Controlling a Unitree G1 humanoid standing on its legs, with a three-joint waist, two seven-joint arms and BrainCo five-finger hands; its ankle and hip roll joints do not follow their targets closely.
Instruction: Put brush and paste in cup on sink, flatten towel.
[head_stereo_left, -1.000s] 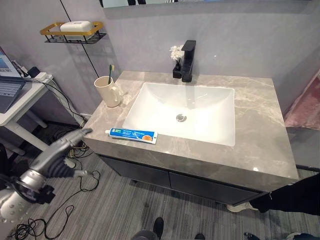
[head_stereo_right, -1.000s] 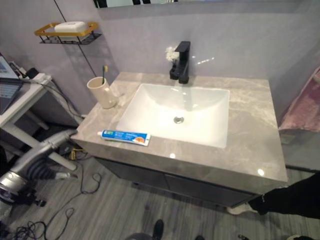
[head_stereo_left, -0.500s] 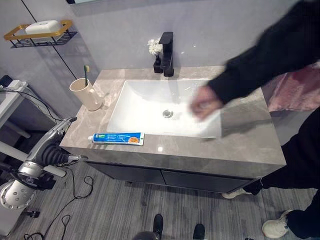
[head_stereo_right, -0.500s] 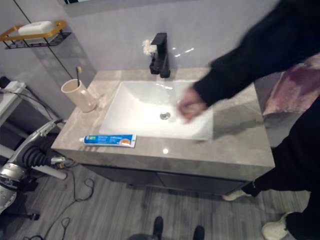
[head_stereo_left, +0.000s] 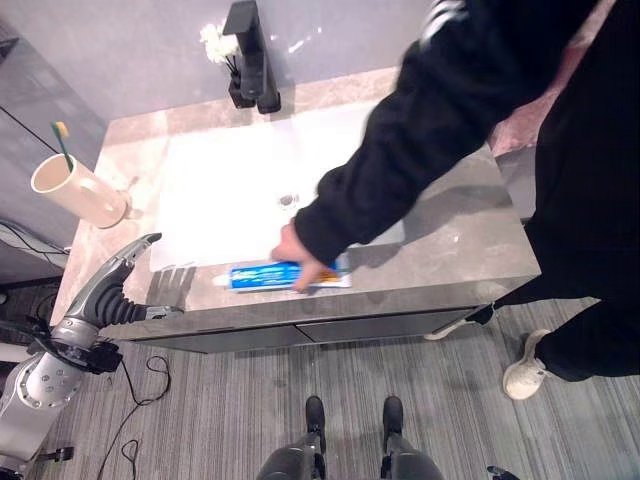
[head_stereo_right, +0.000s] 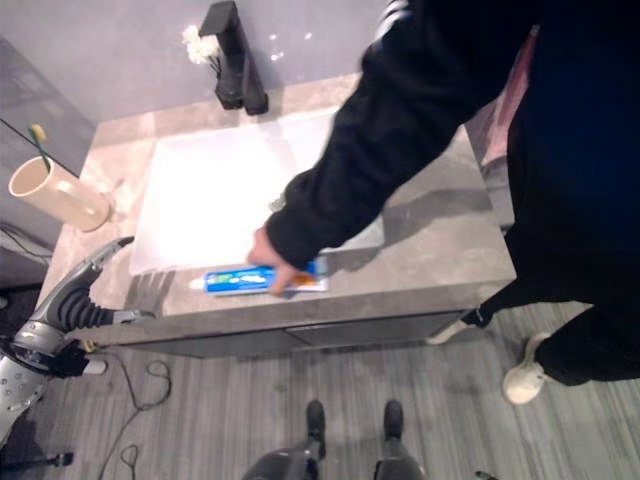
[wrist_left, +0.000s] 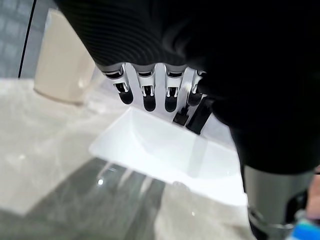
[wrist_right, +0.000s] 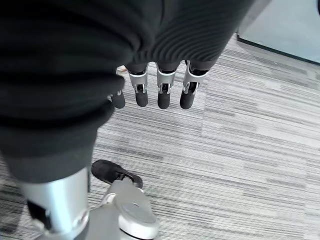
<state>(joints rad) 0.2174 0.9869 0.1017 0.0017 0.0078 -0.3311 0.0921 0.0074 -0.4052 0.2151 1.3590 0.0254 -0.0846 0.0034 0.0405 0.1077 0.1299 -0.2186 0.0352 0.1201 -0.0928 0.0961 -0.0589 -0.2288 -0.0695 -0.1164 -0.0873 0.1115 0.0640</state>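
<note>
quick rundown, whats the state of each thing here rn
toothpaste: lying flat on the counter's front edge, person's hand on it
toothbrush: upright in the cup
cup: upright, far left of the counter
left hand: open, holding nothing
right hand: open, over the floor

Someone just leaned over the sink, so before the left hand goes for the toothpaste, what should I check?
1. Workspace free of people: not ok. A person's hand rests on the toothpaste.
2. Toothpaste reachable: not ok while it is covered.
3. Left hand empty and open: ok, fingers straight at the counter's front left edge.
4. Right hand idle: ok, open above the floor.
5. Cup upright with brush inside: ok.
6. Towel flattened: cannot tell.
</note>
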